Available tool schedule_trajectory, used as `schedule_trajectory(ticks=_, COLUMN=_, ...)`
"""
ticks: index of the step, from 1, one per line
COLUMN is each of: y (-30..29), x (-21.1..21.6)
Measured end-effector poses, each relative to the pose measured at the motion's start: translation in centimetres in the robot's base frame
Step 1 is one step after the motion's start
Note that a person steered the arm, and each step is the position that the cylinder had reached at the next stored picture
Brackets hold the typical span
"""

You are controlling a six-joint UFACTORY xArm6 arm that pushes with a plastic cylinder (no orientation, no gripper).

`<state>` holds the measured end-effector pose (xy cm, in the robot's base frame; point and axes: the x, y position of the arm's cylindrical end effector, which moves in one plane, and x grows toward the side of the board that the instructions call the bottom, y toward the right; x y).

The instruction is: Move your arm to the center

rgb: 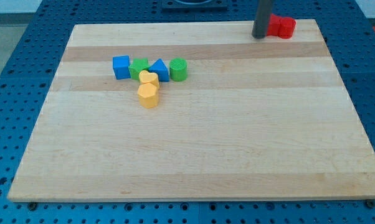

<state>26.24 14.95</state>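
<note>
The near half of the wooden board point(194, 168) lies bare, and the middle of the board, where the task wants the arm, has no block on it.

Farther back, toward the far left corner, sits a cluster: a yellow hexagonal block point(148, 96) nearest, a yellow heart block point(149, 78) touching it just behind, then a row of a blue cube point(121, 66), a green block point(138, 68) of unclear shape, a blue triangular block point(159, 70) and a green cylinder point(179, 70).

At the far edge, near the far right corner, the tip point(259, 37) rests on the board, just beside two red blocks point(281, 27) on its right, seemingly touching them. The rod has no jaws and holds nothing.

To do the step well, the robot should probably draw the tip straight toward the near-left, away from the reds, stopping short of the cluster.

Count: two yellow, two blue, two green, two red; eight blocks, one rod.
</note>
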Motion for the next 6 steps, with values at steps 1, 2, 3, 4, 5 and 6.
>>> schedule_trajectory(ticks=1, y=0.0, x=7.7)
schedule_trajectory(ticks=2, y=-0.4, x=18.0)
schedule_trajectory(ticks=3, y=-4.8, x=25.5)
schedule_trajectory(ticks=4, y=-13.1, x=25.1)
schedule_trajectory(ticks=5, y=-17.3, x=21.5)
schedule_trajectory(ticks=6, y=-17.3, x=18.9)
